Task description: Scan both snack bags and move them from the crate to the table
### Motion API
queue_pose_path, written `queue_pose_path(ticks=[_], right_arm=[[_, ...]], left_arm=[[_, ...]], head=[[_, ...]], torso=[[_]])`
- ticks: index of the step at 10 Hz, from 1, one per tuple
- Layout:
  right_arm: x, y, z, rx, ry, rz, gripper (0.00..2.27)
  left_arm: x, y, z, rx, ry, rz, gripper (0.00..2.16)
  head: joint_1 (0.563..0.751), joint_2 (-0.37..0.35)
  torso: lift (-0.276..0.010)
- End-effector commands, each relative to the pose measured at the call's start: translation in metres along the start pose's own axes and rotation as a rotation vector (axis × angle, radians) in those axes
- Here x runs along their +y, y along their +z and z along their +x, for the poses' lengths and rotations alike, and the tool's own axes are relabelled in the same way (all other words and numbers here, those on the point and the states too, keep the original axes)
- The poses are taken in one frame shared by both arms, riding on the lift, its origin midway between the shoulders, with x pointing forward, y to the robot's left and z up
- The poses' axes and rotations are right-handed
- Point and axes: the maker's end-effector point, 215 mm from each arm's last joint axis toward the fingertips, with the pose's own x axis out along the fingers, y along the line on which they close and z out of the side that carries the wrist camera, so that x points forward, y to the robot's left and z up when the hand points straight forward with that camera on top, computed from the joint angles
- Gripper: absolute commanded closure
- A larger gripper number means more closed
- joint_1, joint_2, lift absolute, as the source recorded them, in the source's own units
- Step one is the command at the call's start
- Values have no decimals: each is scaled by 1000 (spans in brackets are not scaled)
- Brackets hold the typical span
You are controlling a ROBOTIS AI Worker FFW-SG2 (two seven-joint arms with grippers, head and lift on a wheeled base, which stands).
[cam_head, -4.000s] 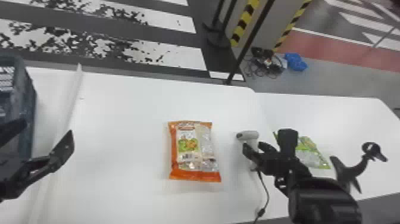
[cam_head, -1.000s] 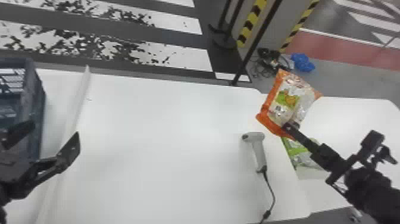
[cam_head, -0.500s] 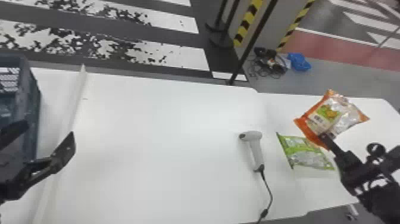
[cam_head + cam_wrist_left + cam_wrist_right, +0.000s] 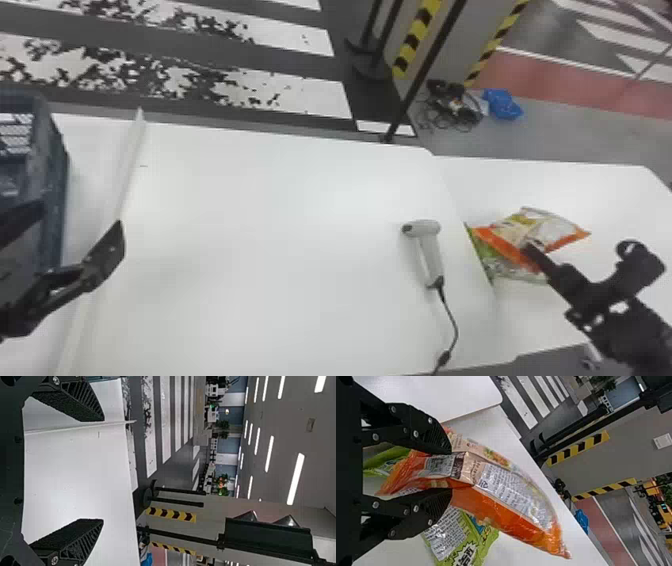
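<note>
Head view hides part of the green snack bag (image 4: 492,257) from you, as the orange snack bag (image 4: 555,229) lies across your line of sight to it. Both are to the right of the scanner (image 4: 431,250), over the white table section (image 4: 625,200) beyond the seam. You cannot tell whether the two bags touch. Well to the scanner's left, the crate (image 4: 56,200) is cut off by the picture's edge, and the left gripper (image 4: 81,216) overlaps it. The scanner's cable (image 4: 452,320) runs out past the bottom edge.

Your right wrist view gives you what the head view leaves unclear: the printed face of the orange bag, its pinched end between two fingers, and the green bag's print beyond it, partly blocked by the orange bag and a finger. Your left wrist view adds the ceiling lights (image 4: 295,479) and a dark traffic-light housing (image 4: 269,538).

Your right gripper (image 4: 531,249), right of the scanner, is closed down on the orange bag, with both fingers pressing its gathered plastic and the rest bulging out past the tips. Your left gripper, well left of the scanner, has its fingers spread wide.
</note>
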Motion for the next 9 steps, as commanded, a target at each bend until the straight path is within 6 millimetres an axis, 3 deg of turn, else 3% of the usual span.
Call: queue_pose_path(ticks=[1,2,3,5,6,7,9], right_arm=[[1,8,-1,-29,-19,-23,56],[6,23,-9,-90,-37,-71,56],[25,39,-24,-172,-21,-127,56],[93,50,-60,-303,48,-244,56],[133,44,-75,-347,91,-302,56],[187,28,-91,-389,170,-361,56],[270,-9,-118,-455,284,-446,56]], left_arm=[[1,1,-2,1,3,1,87],[1,1,-4,1,3,1,87],[-1,1,-3,0,3,-3,87],[-4,5,-2,-8,-1,-6,87],[-7,7,-1,-13,0,-7,87],[-6,7,-1,-14,7,-10,87],[-2,11,-1,-32,37,-10,87]], head=[[695,-350],[695,-350],[695,-350],[695,-350],[695,-350],[695,-350],[695,-350]], torso=[[-88],[-88],[-88],[-88],[-88],[-88],[-88]])
